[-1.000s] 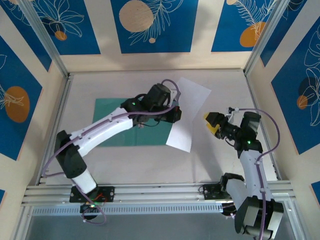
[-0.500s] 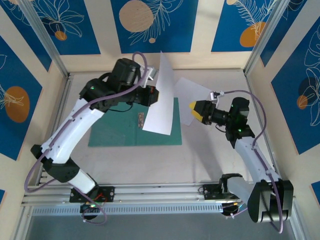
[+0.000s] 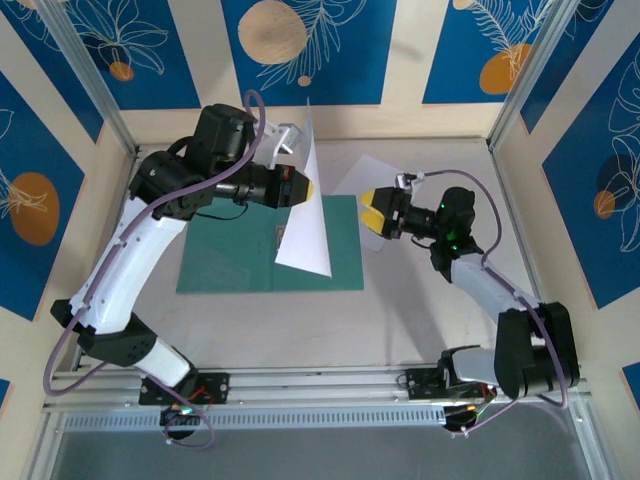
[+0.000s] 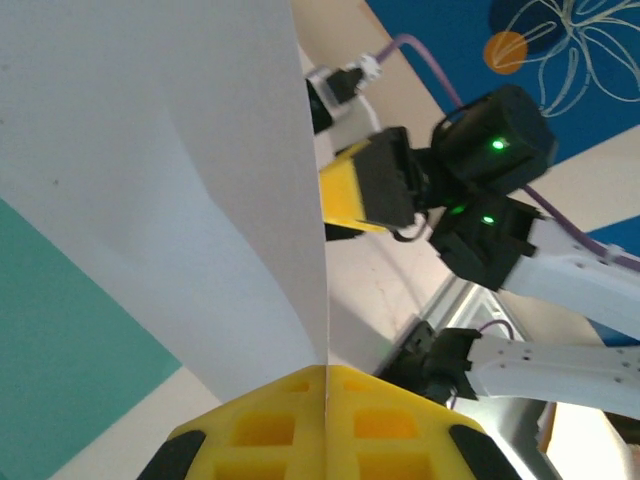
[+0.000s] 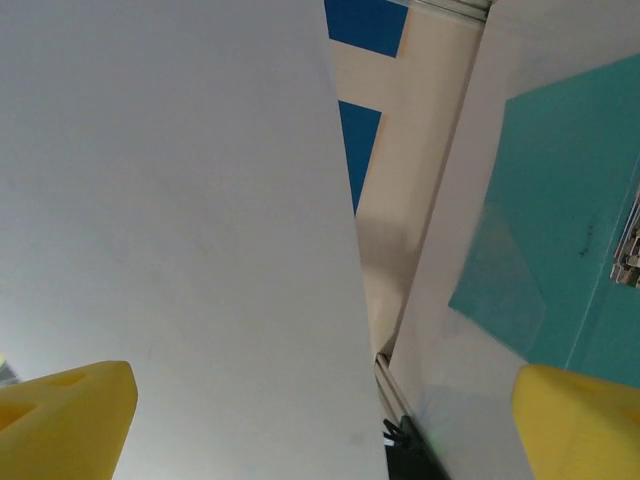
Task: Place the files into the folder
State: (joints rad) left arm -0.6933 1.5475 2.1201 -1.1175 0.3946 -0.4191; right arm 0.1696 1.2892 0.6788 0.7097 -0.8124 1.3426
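Having lifted one thin white paper sheet (image 3: pixel 305 235) off the counter (image 3: pixel 300 320), the left gripper (image 3: pixel 300 188) is clamping it on edge above the flat teal-green paper folder (image 3: pixel 225 262) at the counter's middle, while the right gripper (image 3: pixel 372 213) is spreading wide, empty, and nearing the sheet, so a second grip on it is likely coming next.

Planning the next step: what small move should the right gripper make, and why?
Probably ease the right gripper to the free edge of the lifted sheet: its jaws stand open facing it, while the left gripper pinches that sheet nearly upright above the folder.
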